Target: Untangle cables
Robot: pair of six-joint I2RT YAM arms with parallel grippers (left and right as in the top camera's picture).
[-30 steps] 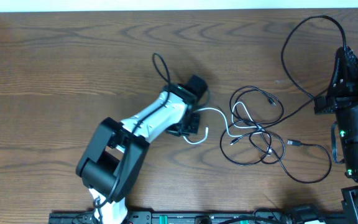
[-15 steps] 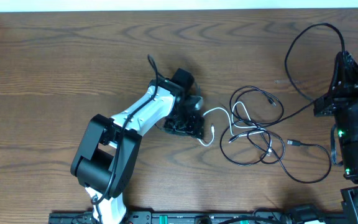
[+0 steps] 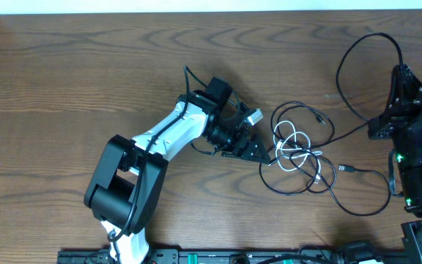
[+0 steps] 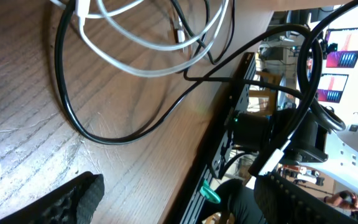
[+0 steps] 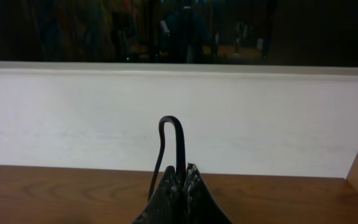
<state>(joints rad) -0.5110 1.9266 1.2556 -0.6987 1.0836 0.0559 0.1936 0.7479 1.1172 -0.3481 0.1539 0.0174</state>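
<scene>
My left pincer (image 3: 257, 152) stood released and empty, just beside the white cable (image 3: 291, 144) coils. My right pincer (image 5: 182, 179) was clenched on a black cable (image 5: 174, 140).

Your left arm (image 3: 168, 136) stretches from 7 o'clock toward 2 o'clock, the left tool (image 3: 255, 150) bent toward 4 o'clock with fingers (image 4: 73, 199) spread wide, while your right arm (image 3: 416, 139), at 3 o'clock, has the right tool (image 5: 182, 180) pinched on a black cable (image 5: 180, 146).
</scene>
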